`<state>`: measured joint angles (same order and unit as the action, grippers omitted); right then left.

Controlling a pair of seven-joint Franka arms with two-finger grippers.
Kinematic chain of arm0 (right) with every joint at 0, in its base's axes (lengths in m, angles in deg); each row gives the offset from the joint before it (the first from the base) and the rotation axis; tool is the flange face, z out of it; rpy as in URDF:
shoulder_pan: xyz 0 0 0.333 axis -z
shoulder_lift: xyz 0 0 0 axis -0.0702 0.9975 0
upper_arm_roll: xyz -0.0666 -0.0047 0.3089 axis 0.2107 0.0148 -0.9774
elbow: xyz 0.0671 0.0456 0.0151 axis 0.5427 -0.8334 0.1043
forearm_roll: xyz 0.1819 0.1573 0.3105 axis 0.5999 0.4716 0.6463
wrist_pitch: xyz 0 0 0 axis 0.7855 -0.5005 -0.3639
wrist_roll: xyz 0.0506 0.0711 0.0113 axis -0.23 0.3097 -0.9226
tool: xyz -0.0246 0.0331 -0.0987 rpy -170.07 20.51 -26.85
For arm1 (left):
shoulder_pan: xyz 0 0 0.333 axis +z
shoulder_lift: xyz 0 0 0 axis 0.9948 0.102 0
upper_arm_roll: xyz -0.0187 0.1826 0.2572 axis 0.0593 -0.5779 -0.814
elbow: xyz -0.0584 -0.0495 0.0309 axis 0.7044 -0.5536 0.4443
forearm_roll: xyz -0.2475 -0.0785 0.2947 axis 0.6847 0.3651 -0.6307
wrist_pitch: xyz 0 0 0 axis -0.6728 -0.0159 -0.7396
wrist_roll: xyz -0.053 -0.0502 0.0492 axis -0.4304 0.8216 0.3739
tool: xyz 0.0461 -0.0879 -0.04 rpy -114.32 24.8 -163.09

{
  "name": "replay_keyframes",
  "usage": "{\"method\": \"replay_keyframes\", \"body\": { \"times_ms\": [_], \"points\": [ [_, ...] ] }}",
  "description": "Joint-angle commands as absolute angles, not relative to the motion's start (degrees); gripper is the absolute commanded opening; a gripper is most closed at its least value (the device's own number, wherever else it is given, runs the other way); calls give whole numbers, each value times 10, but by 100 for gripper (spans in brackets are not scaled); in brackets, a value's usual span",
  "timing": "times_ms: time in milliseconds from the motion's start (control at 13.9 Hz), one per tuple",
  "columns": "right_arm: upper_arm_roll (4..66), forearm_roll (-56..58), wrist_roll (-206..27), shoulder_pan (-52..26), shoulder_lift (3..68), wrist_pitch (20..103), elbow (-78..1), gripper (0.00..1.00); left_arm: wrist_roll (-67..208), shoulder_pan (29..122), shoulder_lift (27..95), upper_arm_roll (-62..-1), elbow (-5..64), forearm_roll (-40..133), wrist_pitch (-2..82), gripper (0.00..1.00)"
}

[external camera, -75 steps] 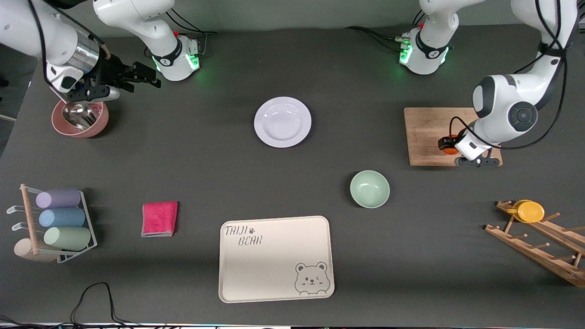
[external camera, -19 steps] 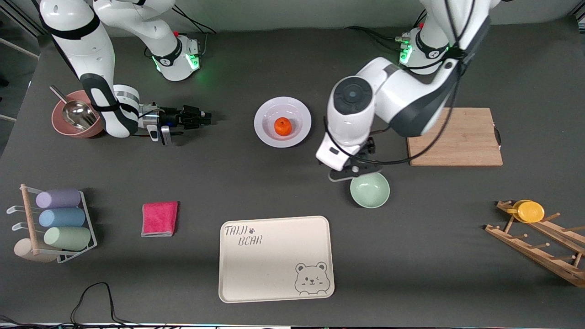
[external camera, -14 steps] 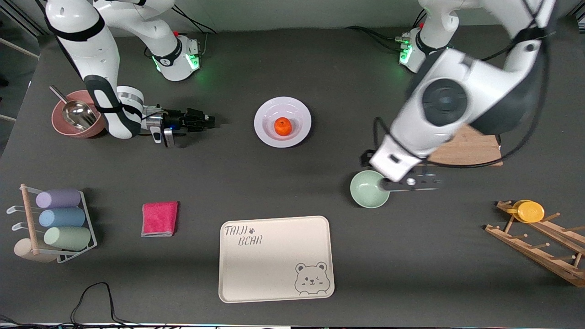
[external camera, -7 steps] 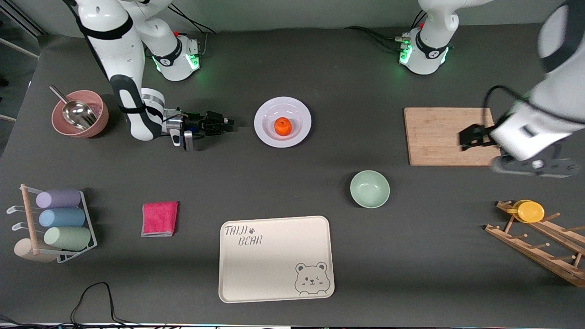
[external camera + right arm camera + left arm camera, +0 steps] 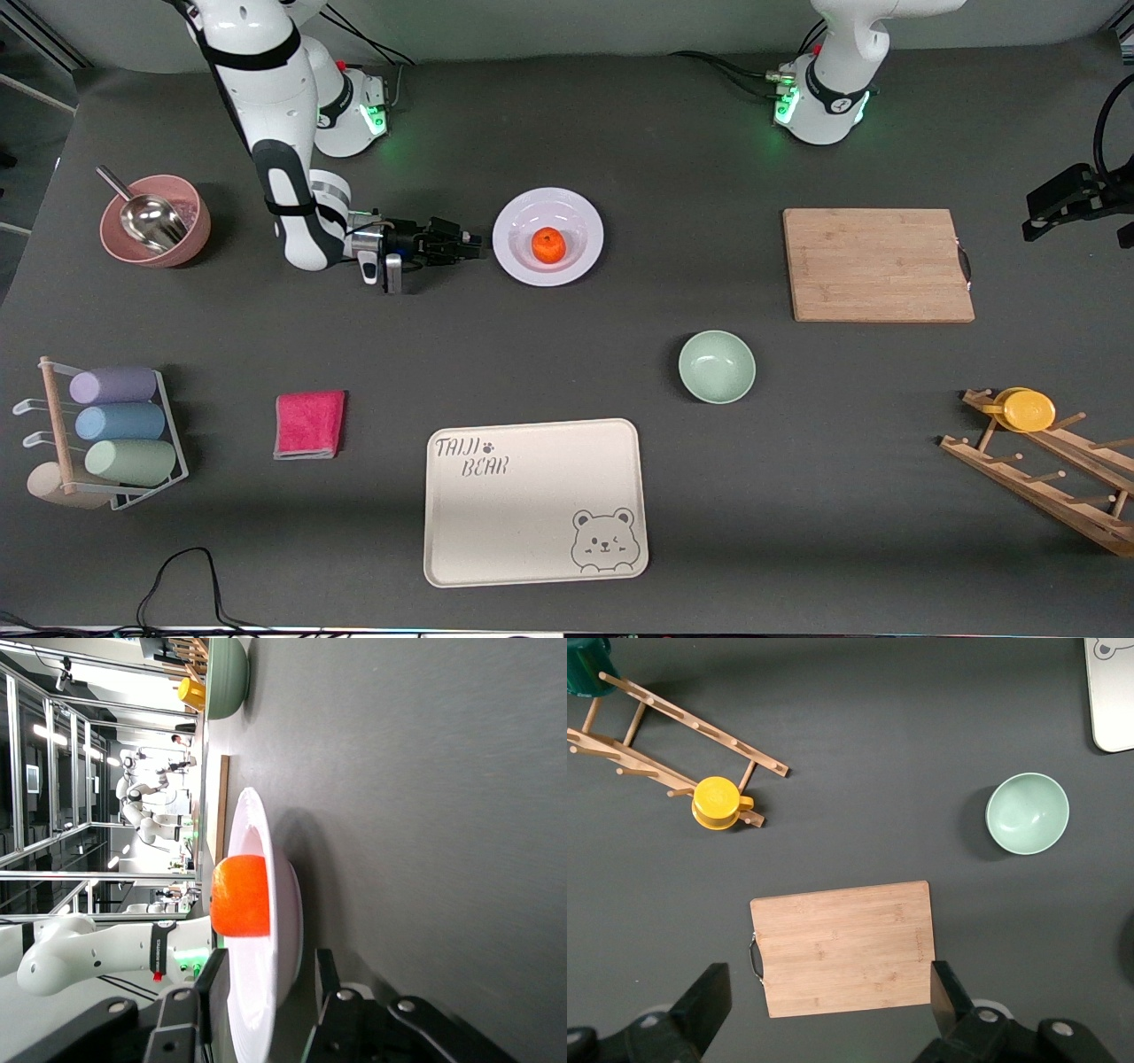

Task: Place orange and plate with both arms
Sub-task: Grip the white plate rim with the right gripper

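Observation:
The white plate (image 5: 523, 217) lies mid-table with the small orange (image 5: 549, 245) in its well. My right gripper (image 5: 474, 245) is low over the table, turned sideways, at the plate's rim toward the right arm's end. In the right wrist view the plate rim (image 5: 266, 992) shows between the gripper's fingers (image 5: 326, 979), with a gap on one side; the jaws are apart. The orange (image 5: 241, 896) sits just past them. My left gripper (image 5: 1059, 202) hangs open and empty, high over the left arm's end of the table. Its fingers (image 5: 709, 1001) stand wide apart.
A wooden cutting board (image 5: 877, 264) lies toward the left arm's end, and a mint-green bowl (image 5: 717, 366) sits nearer the camera. The beige bear tray (image 5: 534, 501), pink cloth (image 5: 309, 424), pink bowl with scoop (image 5: 155, 221), cup rack (image 5: 115, 434) and wooden rack with yellow cup (image 5: 1028, 409) ring the table.
The orange went from the cutting board, in my left gripper, to the plate. The left arm then swung up toward its end. My right gripper has slid up to the plate's rim.

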<state>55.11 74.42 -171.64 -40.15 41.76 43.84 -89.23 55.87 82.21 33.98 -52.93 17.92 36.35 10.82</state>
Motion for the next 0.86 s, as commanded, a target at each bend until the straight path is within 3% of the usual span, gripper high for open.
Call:
{"method": "replay_keyframes", "body": {
  "times_ms": [0, 288, 432, 505, 649, 793],
  "points": [
    [527, 790, -1727, -416, 442, 437, -873, 47, 544, 832, 289, -523, 243, 368, 125, 100],
    [511, 813, -1726, -417, 448, 437, -868, 44, 543, 848, 294, -498, 222, 346, 87, 100],
    [511, 813, -1727, -417, 448, 437, -868, 28, 542, 849, 302, -498, 221, 348, 94, 100],
    [511, 813, -1727, -417, 448, 437, -868, 10, 542, 853, 305, -498, 221, 348, 95, 100],
    [511, 813, -1726, -416, 446, 437, -868, 0, 544, 853, 307, -498, 222, 338, 102, 100],
    [511, 813, -1722, -412, 437, 433, -868, 0, 546, 849, 309, -496, 223, 337, 103, 100]
  ]
}}
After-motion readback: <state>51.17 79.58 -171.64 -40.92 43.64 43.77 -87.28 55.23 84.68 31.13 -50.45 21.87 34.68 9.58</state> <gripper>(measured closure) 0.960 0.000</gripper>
